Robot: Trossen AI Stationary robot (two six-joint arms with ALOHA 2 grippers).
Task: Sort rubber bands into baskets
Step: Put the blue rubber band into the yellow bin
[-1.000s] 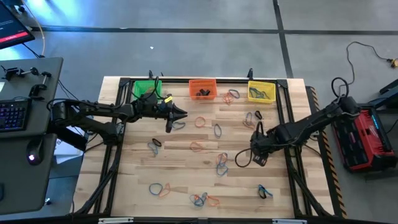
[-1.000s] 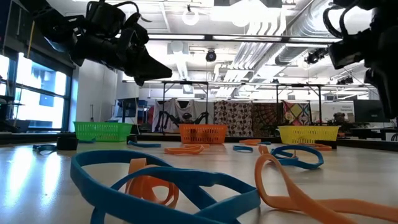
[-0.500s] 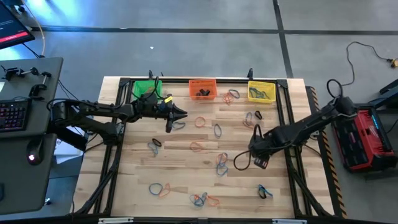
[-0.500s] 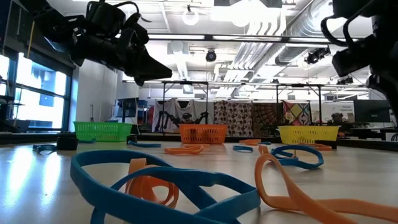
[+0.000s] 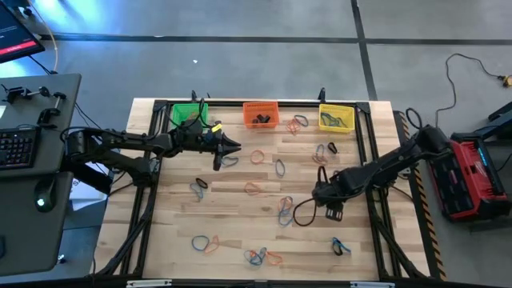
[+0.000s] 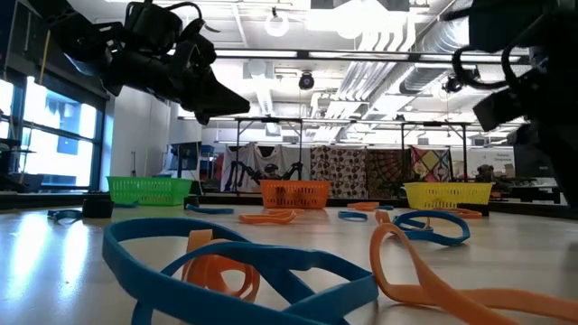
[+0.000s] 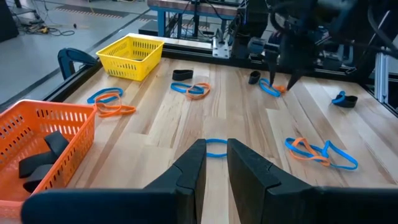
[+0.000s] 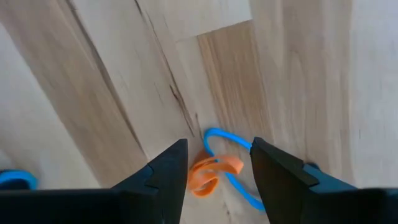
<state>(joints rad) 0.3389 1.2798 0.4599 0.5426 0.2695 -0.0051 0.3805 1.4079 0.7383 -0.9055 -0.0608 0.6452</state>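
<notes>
Three baskets stand along the far edge: green [image 5: 190, 114], red-orange [image 5: 261, 114] and yellow [image 5: 336, 117]. Rubber bands lie scattered on the wooden table, such as a blue and orange pair [image 5: 285, 207]. My right gripper [image 5: 319, 195] points down, open, above an orange band [image 8: 208, 175] and a blue band [image 8: 231, 163] that lie flat on the wood. Its fingers stand on either side of them without touching. My arm hides these bands in the high view. My left gripper [image 5: 234, 146] hangs level over the left half of the table, its fingers a narrow gap apart, empty.
The red-orange basket holds black bands [image 7: 38, 155]. More bands lie near the front edge [image 5: 258, 256] and close to the low camera [image 6: 235, 266]. A black frame rail [image 5: 364, 152] runs along the table's sides. A desk with a keyboard [image 5: 16, 148] stands to the left.
My right gripper has gone down and a little toward the near edge, staying open. My left arm has kept still.
</notes>
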